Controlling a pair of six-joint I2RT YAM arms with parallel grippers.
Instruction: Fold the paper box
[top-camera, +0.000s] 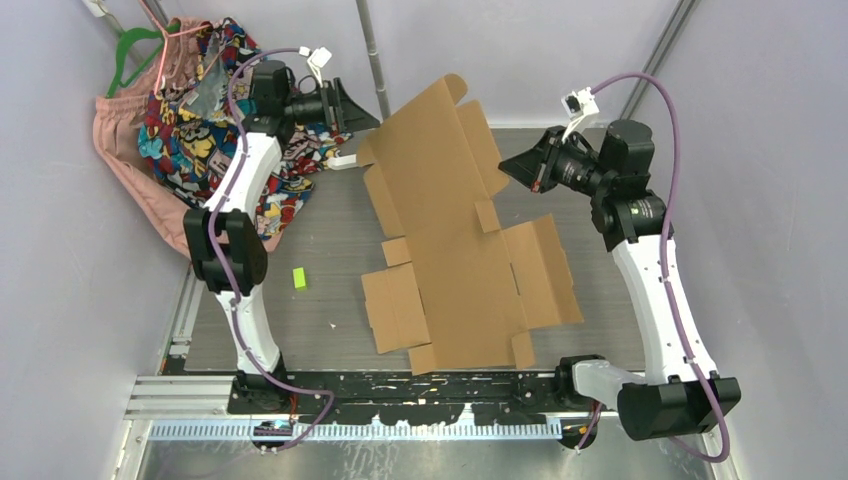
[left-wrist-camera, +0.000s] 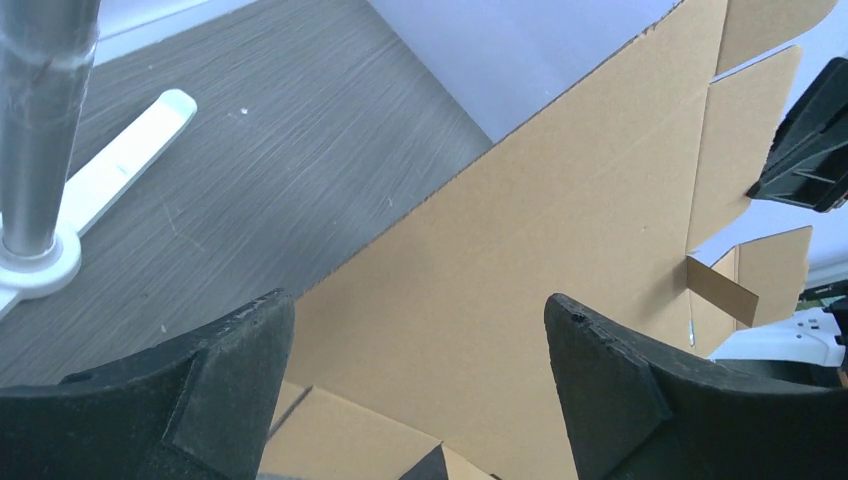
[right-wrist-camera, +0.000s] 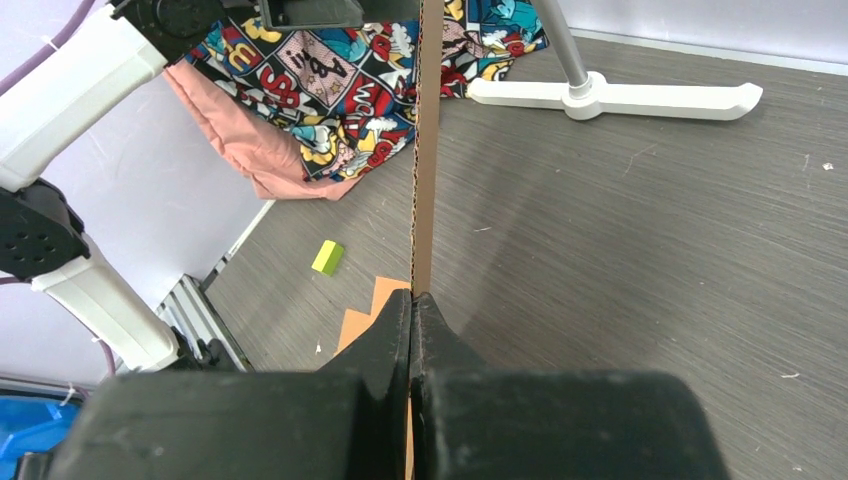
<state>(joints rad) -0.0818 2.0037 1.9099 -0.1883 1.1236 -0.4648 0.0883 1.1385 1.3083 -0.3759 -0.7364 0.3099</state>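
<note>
1. Top view: the paper box is an open die-cut sheet in the middle of the table. Its near flaps lie flat and its far panel is raised at a tilt between the two arms. The right gripper sits at that panel's right edge, and the left gripper is just beside its left edge. A small green block lies well to the left of the sheet. Comic-print cloth is heaped in the far left corner.
2. Left wrist view: the left gripper has its jaws spread wide and holds nothing. The raised panel's brown face fills the space beyond them (whether a finger touches it cannot be told). A white stand foot and its pole stand to the left.
3. Right wrist view: the right gripper has its jaws pinched together on the cardboard, which shows edge-on as a thin strip rising from between them.
4. What could go wrong: the panel appears to hang from that one pinch. A pull while the near flaps drag on the table could slip it free, or crease it off its score line. If the left jaws close askew, they could crush the corrugation or push the panel over.
5. Containers: none is formed yet. The sheet has no closed walls, and nothing rests on or in it.
</note>
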